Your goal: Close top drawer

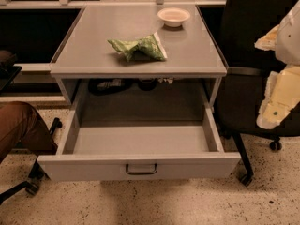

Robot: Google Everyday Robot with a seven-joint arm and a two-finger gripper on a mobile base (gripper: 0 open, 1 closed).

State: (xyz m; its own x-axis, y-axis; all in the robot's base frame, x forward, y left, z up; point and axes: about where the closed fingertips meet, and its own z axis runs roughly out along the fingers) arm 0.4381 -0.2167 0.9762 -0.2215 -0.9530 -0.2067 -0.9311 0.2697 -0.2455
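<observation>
The top drawer (140, 144) stands pulled well out of the grey cabinet (93, 46) toward the near side, its tray-like box open to the room and its flat front panel the nearest thing to me, with a small dark bar handle (141, 169) centred on that panel. At the far end of the drawer's cavity, tucked under the cabinet top, lie some dark things (112, 85) that look like cables, though they are half hidden in shadow and I cannot say what they are. On the cabinet top, a crumpled green bag (138, 47) lies near the middle, and a small white bowl (174, 17) sits upright in the far right corner, apart from the bag. The gripper (276, 100) shows at the right edge of the scene as pale cream and white shapes, held up in front of a dark office chair (243, 97) that stands just to the right of the cabinet; it is well apart from the drawer's handle and touches nothing of the cabinet, and I cannot tell whether it is spread wide or closed. At the left edge there is a person's leg in brown trousers (18, 125) beside the wheeled base of another chair (33, 182). The floor (187, 205) is pale and speckled
</observation>
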